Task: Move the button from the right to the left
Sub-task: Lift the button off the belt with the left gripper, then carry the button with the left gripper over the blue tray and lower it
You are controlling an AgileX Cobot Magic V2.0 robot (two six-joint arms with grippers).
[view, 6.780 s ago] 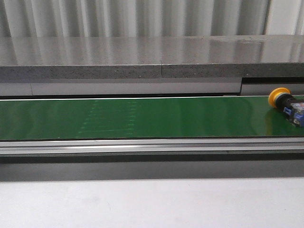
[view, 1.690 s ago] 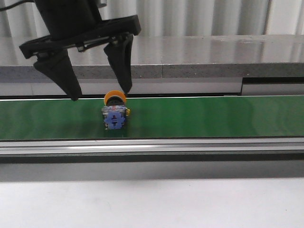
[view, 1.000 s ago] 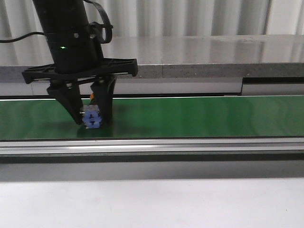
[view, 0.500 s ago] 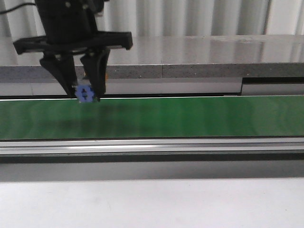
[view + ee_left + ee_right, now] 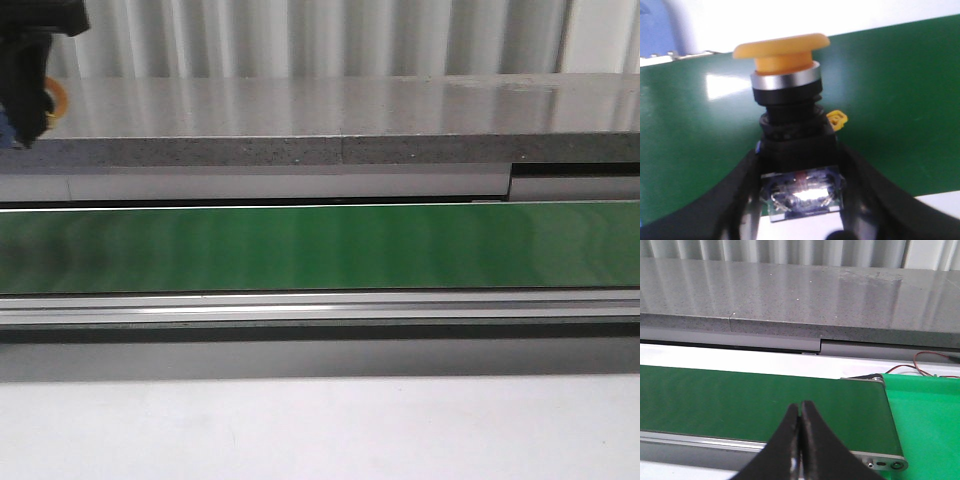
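Left gripper [image 5: 800, 200] clamps button [image 5: 787, 95]: yellow cap, black collar.

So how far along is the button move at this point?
Done: the push-button switch is off the green conveyor belt, clamped in the left gripper. In hand: it hangs high at the far left. Left: setting it down. The right gripper is shut, empty.

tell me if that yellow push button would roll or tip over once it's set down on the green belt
The push button looks rigid, hard plastic with a metal collar, so it probably won't flex in the left gripper. Its wide round yellow cap tops a narrower boxy block, so stood upright it may tip. Lying on its side, the cap could let it pivot on the green belt, though the square block likely stops real rolling.
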